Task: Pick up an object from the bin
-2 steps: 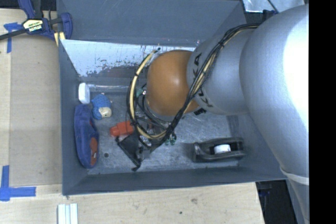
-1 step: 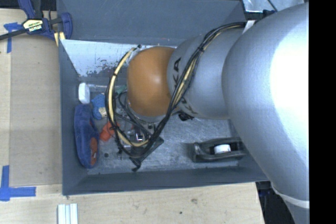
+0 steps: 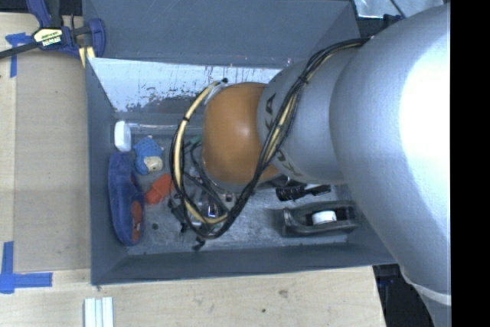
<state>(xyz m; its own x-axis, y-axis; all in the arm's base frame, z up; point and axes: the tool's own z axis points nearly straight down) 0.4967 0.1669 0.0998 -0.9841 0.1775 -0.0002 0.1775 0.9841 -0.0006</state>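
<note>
camera view: arm (image 3: 383,126) comes in from the right of the frame and covers most of the right half of the grey bin (image 3: 230,27). the orange cover (image 3: 233,134) on the wrist sits over the bin's centre. black and yellow cables (image 3: 184,157) loop round its left side and bunch up below it. the dark hardware under the cable tangle, lower centre of the frame, is probably the gripper (image 3: 197,212), low over the bin floor. open or closed: can't tell, cables and cover block it. same for whether it has anything.

nearest loose thing is a small orange-red piece (image 3: 159,189) on the floor just left of the gripper. touching or apart, can't tell. above it in the frame sits a small blue block (image 3: 150,158) with a tan bit on it. up and left of that is a white cap (image 3: 122,135), near the back left corner. a long blue item (image 3: 121,199) lies along the left wall, running top to bottom of the frame, with an orange patch near its lower end. lower right of the bin, well apart from the gripper, is a dark grey holder (image 3: 318,218) with a white part in it, partly under the arm.
</note>
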